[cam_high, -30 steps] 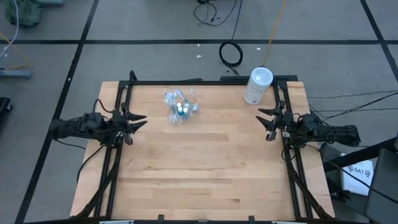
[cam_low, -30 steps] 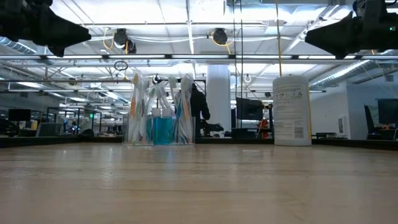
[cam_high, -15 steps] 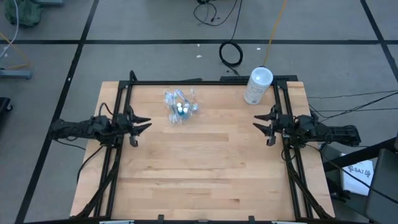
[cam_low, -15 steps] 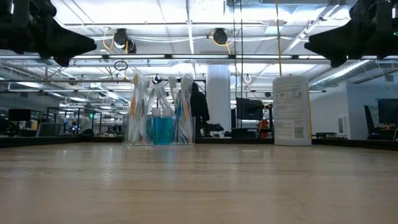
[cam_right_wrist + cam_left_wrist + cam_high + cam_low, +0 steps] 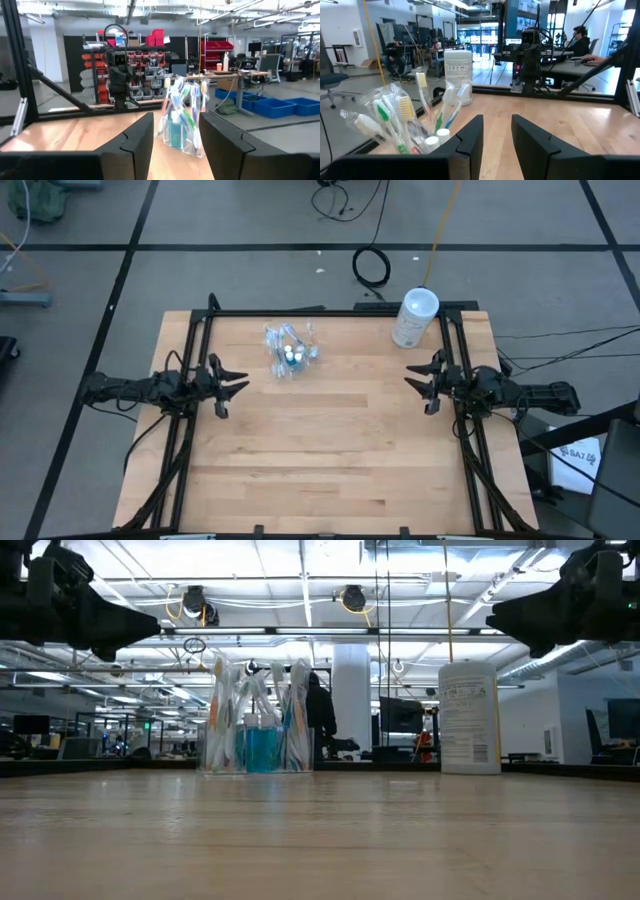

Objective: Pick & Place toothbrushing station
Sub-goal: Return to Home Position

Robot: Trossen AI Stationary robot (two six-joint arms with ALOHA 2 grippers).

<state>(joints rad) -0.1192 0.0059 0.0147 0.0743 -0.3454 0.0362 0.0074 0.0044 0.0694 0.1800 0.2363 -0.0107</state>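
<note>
The toothbrushing station is a clear rigid holder (image 5: 290, 352) standing upright on its base on the table's far left part, holding several wrapped pastel toothbrushes (image 5: 420, 102) and teal-blue white-capped tubes (image 5: 259, 748). It also shows in the right wrist view (image 5: 183, 116). My left gripper (image 5: 235, 385) is open above the table's left side, a little nearer than the holder. My right gripper (image 5: 415, 382) is open above the table's right side. Both are empty.
A large whitish cylindrical canister (image 5: 414, 318) stands at the table's far right corner; it also shows in the low view (image 5: 469, 718). Black frame rails (image 5: 196, 340) run along the table's left, right and far edges. Bare wood (image 5: 320, 450) lies in the middle and near part.
My left gripper has moved toward the table's right, in over the table. My right gripper has moved a little toward the table's left. Both stay open. The holder has kept still.
</note>
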